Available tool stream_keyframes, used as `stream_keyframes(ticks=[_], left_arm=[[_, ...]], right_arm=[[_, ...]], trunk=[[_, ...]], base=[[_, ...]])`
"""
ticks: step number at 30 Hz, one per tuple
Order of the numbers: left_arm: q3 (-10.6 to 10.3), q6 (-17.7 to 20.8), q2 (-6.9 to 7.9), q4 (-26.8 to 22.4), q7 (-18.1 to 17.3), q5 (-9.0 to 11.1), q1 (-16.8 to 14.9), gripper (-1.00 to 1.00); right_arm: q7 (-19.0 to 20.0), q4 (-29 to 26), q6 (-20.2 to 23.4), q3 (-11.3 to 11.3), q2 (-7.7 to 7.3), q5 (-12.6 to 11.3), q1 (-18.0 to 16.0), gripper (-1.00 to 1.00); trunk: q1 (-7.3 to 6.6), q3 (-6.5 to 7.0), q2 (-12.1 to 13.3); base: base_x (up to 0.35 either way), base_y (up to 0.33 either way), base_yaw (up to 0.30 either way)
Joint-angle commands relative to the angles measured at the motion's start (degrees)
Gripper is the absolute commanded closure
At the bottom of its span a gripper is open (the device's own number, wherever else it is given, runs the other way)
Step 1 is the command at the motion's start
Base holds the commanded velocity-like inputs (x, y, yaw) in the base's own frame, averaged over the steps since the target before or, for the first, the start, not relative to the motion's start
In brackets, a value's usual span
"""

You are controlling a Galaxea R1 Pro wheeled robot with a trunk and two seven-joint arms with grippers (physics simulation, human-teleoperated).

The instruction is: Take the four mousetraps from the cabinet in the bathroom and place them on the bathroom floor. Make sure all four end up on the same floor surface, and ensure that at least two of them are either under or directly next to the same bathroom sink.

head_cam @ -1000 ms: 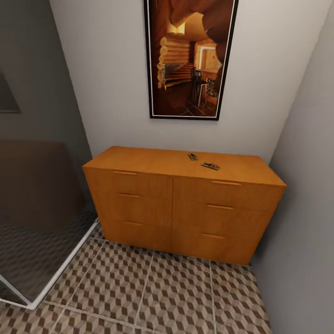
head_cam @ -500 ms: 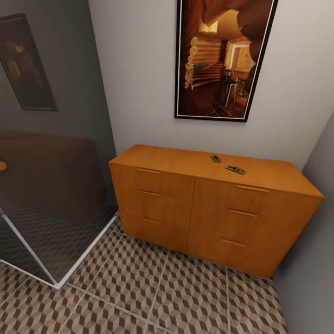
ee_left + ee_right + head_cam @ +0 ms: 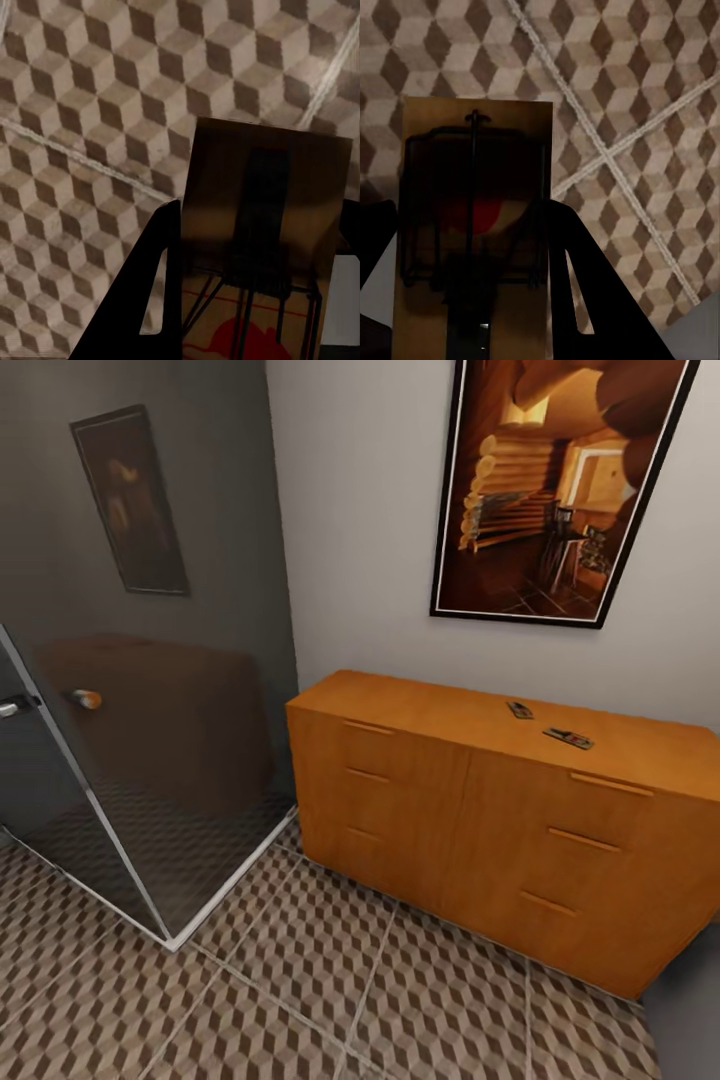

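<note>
Closest to me, each wrist camera looks down at the floor (image 3: 82, 97) past a trap. The left end effector (image 3: 247, 300) grasps a trap (image 3: 262, 225): a flat wooden board with a dark bar along the middle, thin wire below and a red mark near the fingers. The right end effector (image 3: 472, 300) is clenched on a second trap (image 3: 472, 225) of the same kind, with a wire frame and a red spot on tan wood. Both traps hang above the cube-pattern tiles and do not touch them.

Further off, in the head view, the glass shower (image 3: 130, 760) stands at the left and the orange cabinet (image 3: 480, 810) against the wall. On its top lie two more traps, one small piece (image 3: 519, 709) and just beside it another (image 3: 568, 738), tiny and dark from here. A framed picture (image 3: 560, 490) hangs above.

I judge the task is about half way: two traps are picked but not yet put down, two wait on the cabinet. No sink is visible, so I must find it first, then place the pair next to it.
</note>
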Motion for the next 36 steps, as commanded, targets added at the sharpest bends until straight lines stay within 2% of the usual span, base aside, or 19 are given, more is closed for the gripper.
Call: stream_keyframes(ticks=[1,36], left_arm=[[-0.5,-0.4,0.06,-0.3,0.5,0.3,-0.1,1.00],[-0.6,-0.4,-0.10,-0.3,0.3,0.1,-0.1,1.00]], right_arm=[[-0.2,-0.1,-0.1,0.5,-0.03,-0.6,0.0,1.00],[-0.2,-0.1,-0.2,0.5,-0.01,-0.6,0.0,1.00]], trunk=[[-0.01,-0.05,0.0],[-0.01,-0.05,0.0]], base=[[0.000,0.000,0.288],[0.000,0.000,0.288]])
